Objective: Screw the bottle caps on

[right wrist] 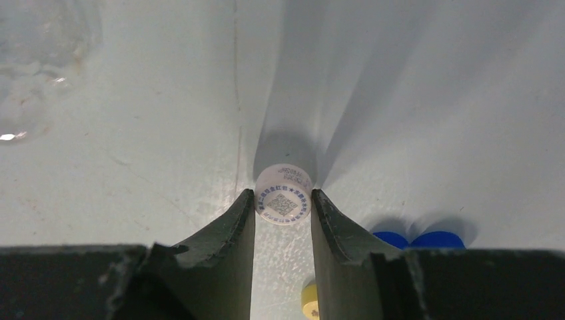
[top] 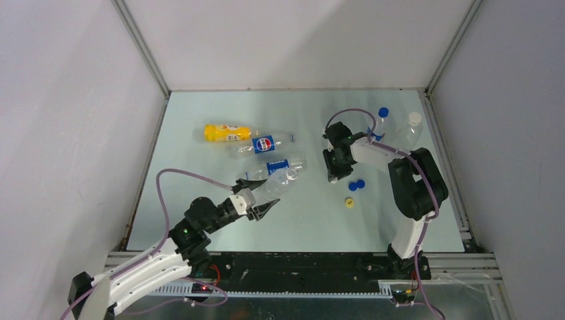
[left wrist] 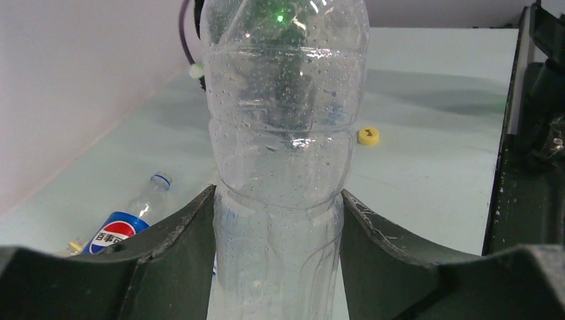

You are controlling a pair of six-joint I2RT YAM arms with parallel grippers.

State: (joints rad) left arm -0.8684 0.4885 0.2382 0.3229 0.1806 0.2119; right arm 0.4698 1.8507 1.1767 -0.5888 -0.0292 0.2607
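Observation:
My left gripper (top: 264, 209) is shut on a clear unlabelled bottle (top: 276, 187). In the left wrist view its fingers (left wrist: 190, 230) press both sides of that bottle (left wrist: 283, 153), whose top is out of frame. My right gripper (top: 333, 175) is shut on a white cap (right wrist: 283, 195) with a blue printed ring, held at the fingertips low over the table. Two blue caps (top: 356, 185) and a yellow cap (top: 349, 202) lie just right of it. A yellow-orange bottle (top: 226, 133) and two blue-labelled bottles (top: 266, 143) (top: 280, 165) lie left of centre.
Two upright clear bottles stand at the back right, one with a blue cap (top: 382, 123), one with a white cap (top: 412, 129). Grey walls and metal rails (top: 143, 153) edge the table. The yellow cap (left wrist: 368, 136) and a labelled bottle (left wrist: 126, 223) show in the left wrist view.

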